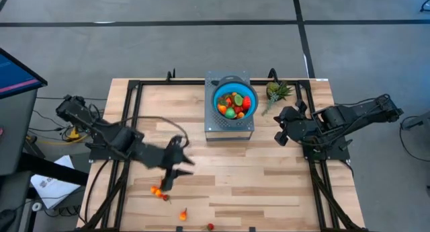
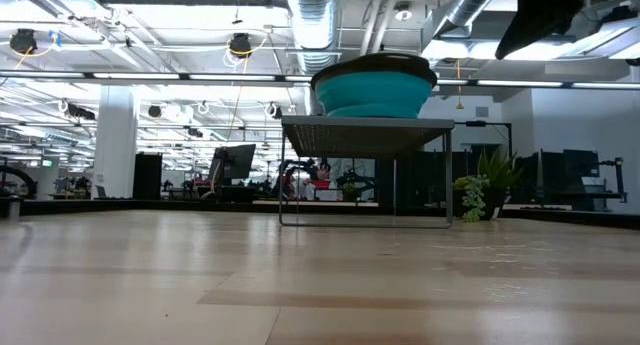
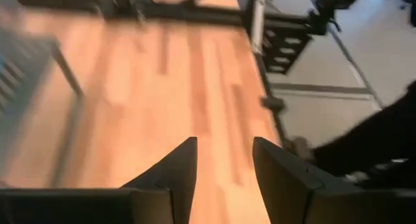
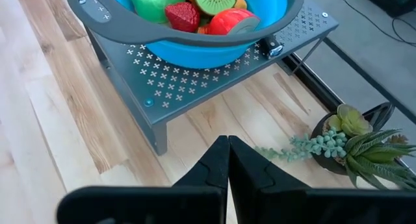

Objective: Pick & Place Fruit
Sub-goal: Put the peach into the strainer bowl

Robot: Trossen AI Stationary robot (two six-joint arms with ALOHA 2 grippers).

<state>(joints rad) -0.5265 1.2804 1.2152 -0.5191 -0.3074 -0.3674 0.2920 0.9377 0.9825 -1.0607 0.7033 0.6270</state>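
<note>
Pale wooden table [image 1: 269,191] carries a perforated grey stand [image 1: 229,128] at its far middle, the landmark for everything else. Well to the stand's left and nearer the front, the left gripper [image 1: 166,185] hangs high above loose fruit [image 1: 156,190], fingers [image 3: 175,175] parted with nothing between them. More fruit [image 1: 234,104] fills the blue bowl [image 1: 249,92] on the stand. Beside the stand's right sits a small potted plant [image 1: 277,92]. Further right, the right gripper [image 1: 280,136] waits, fingers clenched, empty.

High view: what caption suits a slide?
Left gripper above loose fruit; blue bowl already holds more.
</note>
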